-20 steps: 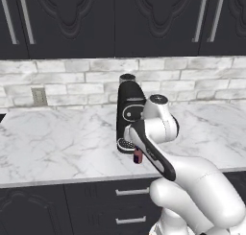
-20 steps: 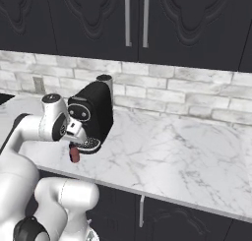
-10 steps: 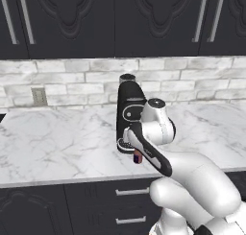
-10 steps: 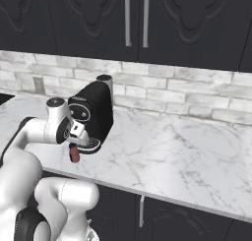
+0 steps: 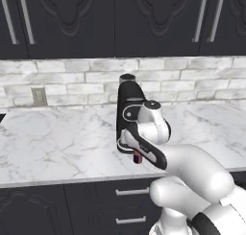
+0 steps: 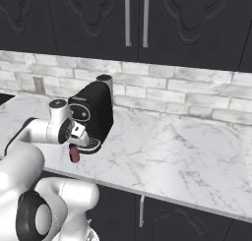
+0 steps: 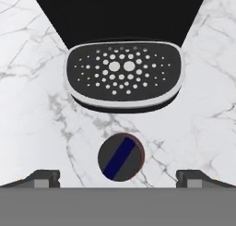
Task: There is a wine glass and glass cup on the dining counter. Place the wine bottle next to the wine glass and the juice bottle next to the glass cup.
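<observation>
The juice bottle (image 7: 121, 157), small and purple-red with a dark cap, stands on the marble wall counter (image 5: 57, 143) near its front edge. It is just in front of a black coffee machine's drip tray (image 7: 123, 75). My gripper (image 7: 118, 176) hangs straight above it, pointing down, open, with a fingertip far out on each side of the cap. In the base views the bottle (image 5: 138, 157) (image 6: 75, 154) peeks out below my hand. The wine bottle, wine glass, glass cup and dining counter are out of view.
The black coffee machine (image 5: 127, 109) (image 6: 96, 112) rises right behind the bottle and my hand. A brick backsplash with an outlet (image 5: 38, 96) runs behind, with dark cabinets above. The counter's front edge (image 6: 147, 193) lies just before the bottle.
My hand has sunk a little over the juice bottle and the forearm has shifted slightly. The jaws stay wide open and the bottle has not moved.
</observation>
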